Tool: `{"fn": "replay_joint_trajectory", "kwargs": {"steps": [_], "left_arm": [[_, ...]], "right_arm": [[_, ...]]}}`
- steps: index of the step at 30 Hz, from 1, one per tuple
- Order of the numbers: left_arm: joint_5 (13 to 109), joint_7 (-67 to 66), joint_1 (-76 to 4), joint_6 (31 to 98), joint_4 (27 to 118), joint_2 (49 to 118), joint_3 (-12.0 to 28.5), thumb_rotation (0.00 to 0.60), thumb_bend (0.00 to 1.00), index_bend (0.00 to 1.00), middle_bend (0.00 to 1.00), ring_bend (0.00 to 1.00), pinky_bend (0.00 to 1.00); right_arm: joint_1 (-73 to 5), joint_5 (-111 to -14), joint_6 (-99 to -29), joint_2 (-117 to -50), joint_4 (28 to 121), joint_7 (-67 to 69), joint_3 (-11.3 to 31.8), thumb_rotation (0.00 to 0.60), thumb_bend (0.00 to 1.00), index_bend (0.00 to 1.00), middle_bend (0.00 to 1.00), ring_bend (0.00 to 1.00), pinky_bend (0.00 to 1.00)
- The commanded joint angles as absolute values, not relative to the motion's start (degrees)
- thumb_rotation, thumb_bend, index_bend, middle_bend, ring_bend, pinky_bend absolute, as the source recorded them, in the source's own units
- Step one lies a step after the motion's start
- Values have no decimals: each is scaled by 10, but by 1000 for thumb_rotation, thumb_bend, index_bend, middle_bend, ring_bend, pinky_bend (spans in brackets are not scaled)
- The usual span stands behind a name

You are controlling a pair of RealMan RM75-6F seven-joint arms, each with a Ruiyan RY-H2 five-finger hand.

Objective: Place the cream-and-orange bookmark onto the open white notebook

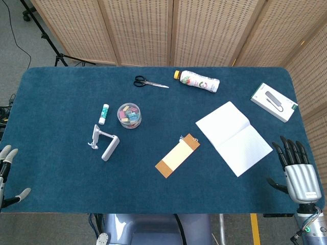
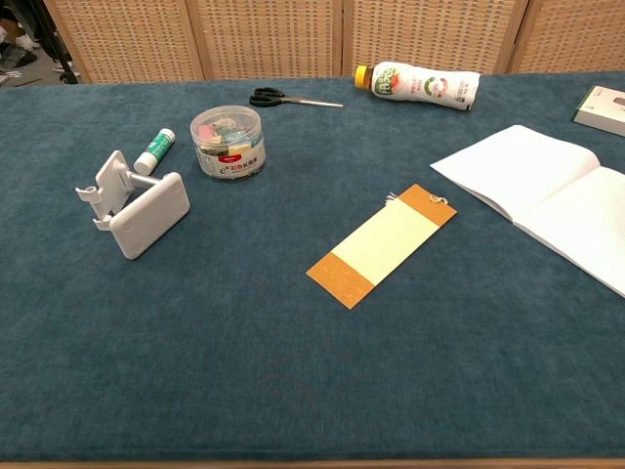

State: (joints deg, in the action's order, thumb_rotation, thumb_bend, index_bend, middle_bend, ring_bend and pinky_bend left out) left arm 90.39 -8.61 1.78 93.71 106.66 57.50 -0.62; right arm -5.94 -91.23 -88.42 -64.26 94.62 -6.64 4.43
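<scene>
A blue table (image 1: 61, 194) fills most of both views, with woven screens (image 1: 143, 30) standing along the top of the head view. The open white notebook (image 1: 233, 138) lies right of centre in the head view, turned at an angle, its pages bare. The cream-and-orange bookmark (image 1: 177, 155) lies flat on the cloth near the middle, just left of the notebook and apart from it, slanting from lower left to upper right; in the chest view it (image 2: 381, 245) sits at centre.

The right hand (image 1: 297, 171) shows at the lower right edge of the head view, fingers spread and straight, holding nothing. The left hand (image 1: 9, 176) shows only partly at the lower left edge; its visible fingers are apart and empty.

A white box (image 1: 274, 102) lies at the upper right. A bottle (image 1: 198, 81) lies on its side near the top centre. A white phone stand (image 1: 104, 142) sits left of centre. A round tub (image 1: 130, 115) of coloured clips stands above it, with scissors (image 1: 149, 82) higher up and a glue stick (image 1: 104, 114) to the tub's left.
</scene>
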Motion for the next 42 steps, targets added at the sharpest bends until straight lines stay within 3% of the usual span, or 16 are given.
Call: {"fn": "replay_joint_trajectory", "kwargs": {"steps": [1,7,17,28,32,42], "left_arm": [[888,-103,22,942,1069,584,2,600,0,0,0,0,0],[875,-88,15,918,1078,573,1,600,0,0,0,0,0],[856,-90,4,902,1079,573,14,600,0,0,0,0,0],[828,-105,-4,885,1080,579,22,600,0,0,0,0,0],[806,-112,-14,863,1080,580,27,600,0,0,0,0,0],[809,-107,-16,857,1080,575,24,600,0,0,0,0,0]], "right_arm": [[-64,-921,-881,-642,935,-50,42,600,0,97,0,0,0],[-82,-930,-852,-646,926,-29,37,600,0,124,0,0,0],[-243,-981,-660,-644,906,65,55,600,0,300,0,0,0],[-383,-985,-513,-739,827,95,72,600,42,328,6,0,0],[-423,-932,-458,-815,764,48,92,600,62,330,13,0,0],[-451,-847,-426,-866,751,-65,110,600,85,330,13,0,0]]}}
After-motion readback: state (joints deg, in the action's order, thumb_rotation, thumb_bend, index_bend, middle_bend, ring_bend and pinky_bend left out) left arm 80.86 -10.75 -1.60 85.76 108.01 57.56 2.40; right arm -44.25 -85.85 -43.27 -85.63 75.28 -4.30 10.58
